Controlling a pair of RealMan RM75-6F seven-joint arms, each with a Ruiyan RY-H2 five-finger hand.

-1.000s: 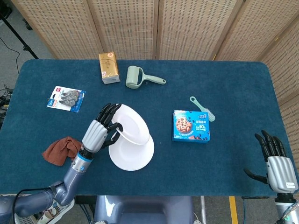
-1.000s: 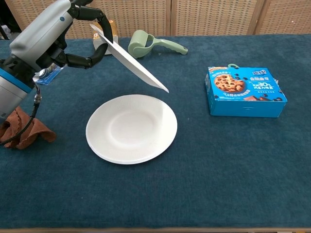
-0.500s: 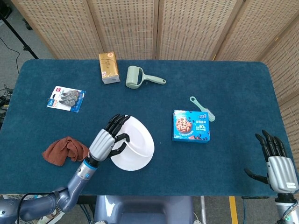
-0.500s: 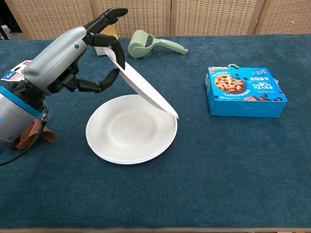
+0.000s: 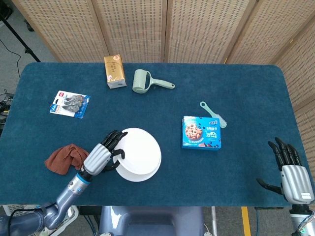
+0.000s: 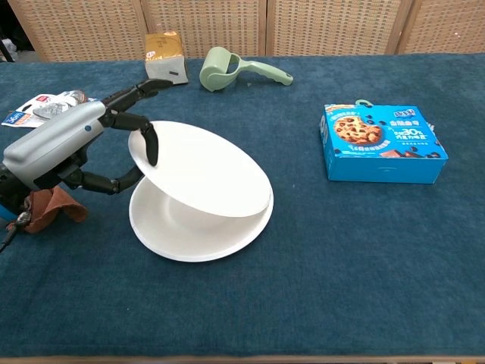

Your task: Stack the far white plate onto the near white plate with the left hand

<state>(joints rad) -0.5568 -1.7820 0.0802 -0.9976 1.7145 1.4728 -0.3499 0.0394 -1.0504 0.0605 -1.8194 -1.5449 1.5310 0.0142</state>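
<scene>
Your left robot hand point(image 6: 64, 148) pinches the tilted upper round white plate point(image 6: 204, 171) (far rim resting on the lower white plate point(image 6: 189, 241)), right robot hand point(image 5: 290, 169) spread.

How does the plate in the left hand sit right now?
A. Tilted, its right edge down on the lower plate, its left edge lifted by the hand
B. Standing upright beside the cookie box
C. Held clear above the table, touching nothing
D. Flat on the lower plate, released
A: in the chest view the upper plate slopes, its right edge on the lower plate while the left hand grips its raised left rim.
</scene>
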